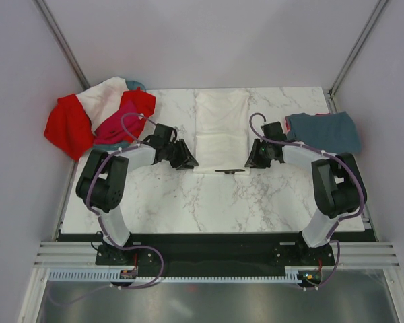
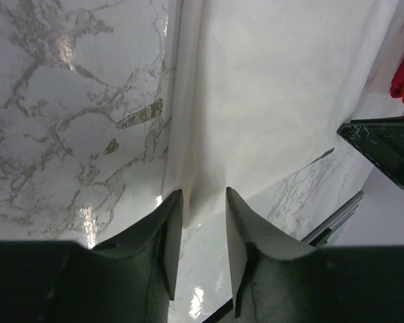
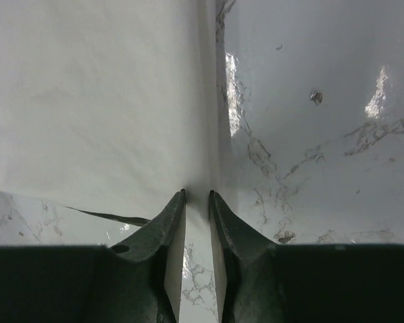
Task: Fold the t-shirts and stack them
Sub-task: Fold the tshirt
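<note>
I've got the white shirt lying flat mid-surface, folded into a long strip running front to back. L fingers sit at its near L corner, R fingers at its near R corner. On both wrist cams the fingers are part open w/ a narrow gap, the shirt's side edge running in between the tips. I see no clamp on the cloth. A heap of shirts in red, white & magenta spills off the far L corner. A grey-blue shirt lies folded at far R.
</note>
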